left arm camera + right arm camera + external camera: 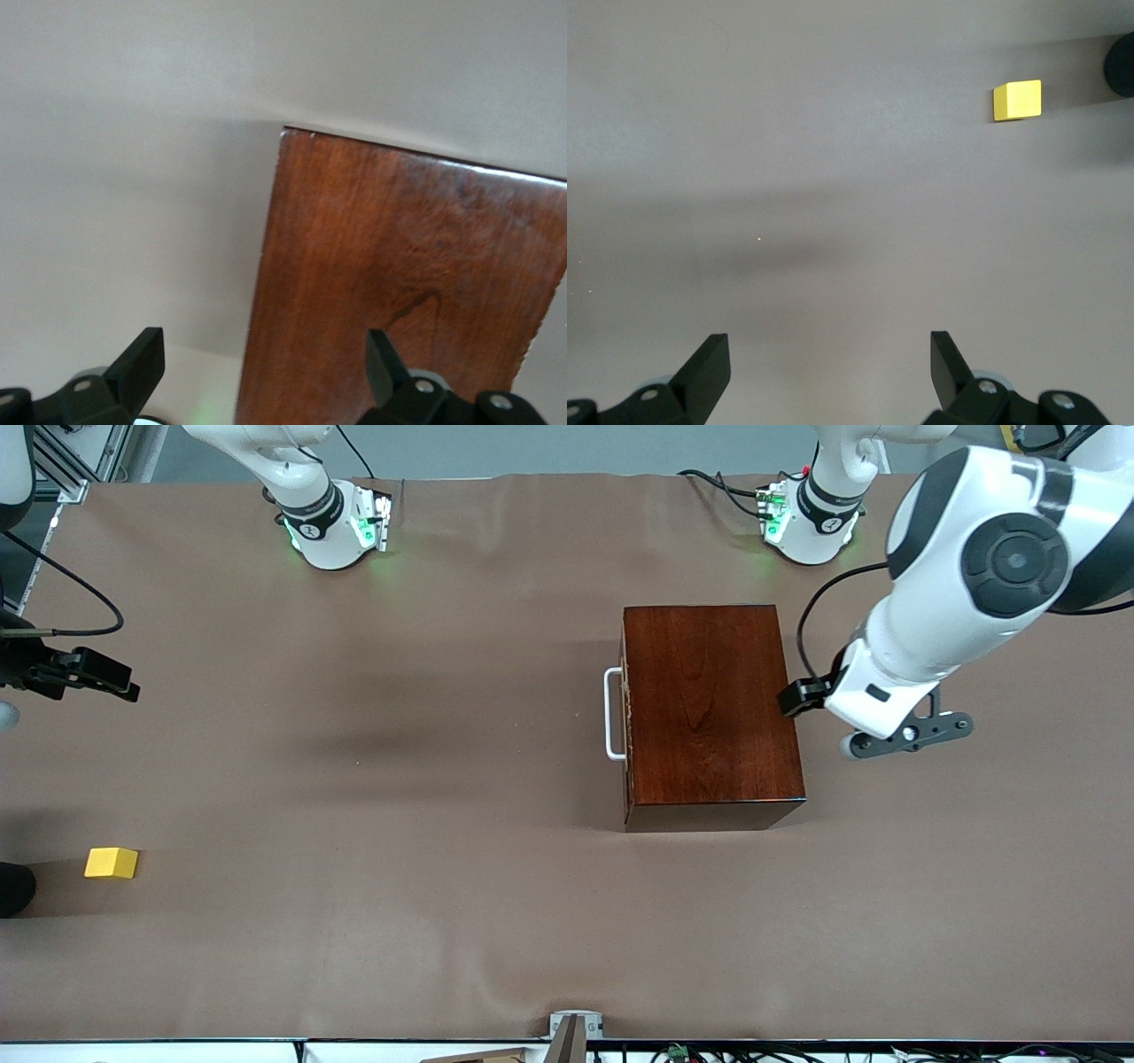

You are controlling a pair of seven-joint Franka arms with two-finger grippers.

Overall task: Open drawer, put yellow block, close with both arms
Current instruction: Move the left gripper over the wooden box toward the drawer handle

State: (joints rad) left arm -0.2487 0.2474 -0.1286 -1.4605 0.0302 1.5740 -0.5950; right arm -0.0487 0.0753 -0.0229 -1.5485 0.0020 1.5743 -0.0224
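The dark mahogany box point(709, 708) stands on the brown table. Its drawer is shut, and the white bar handle point(612, 715) faces the right arm's end of the table. The yellow block point(112, 862) lies at the right arm's end, nearer the front camera than the box; it also shows in the right wrist view point(1017, 99). My left gripper point(797, 697) is open and empty over the box's edge at the left arm's end, with the box top point(399, 274) under it in the left wrist view point(261, 341). My right gripper point(97, 676) is open and empty over bare table point(828, 345), apart from the block.
A dark round object point(13, 887) sits at the table's edge beside the block and shows in the right wrist view point(1121, 66). A small mount point(574, 1032) stands at the table's front edge. Cables lie by the left arm's base point(811, 518).
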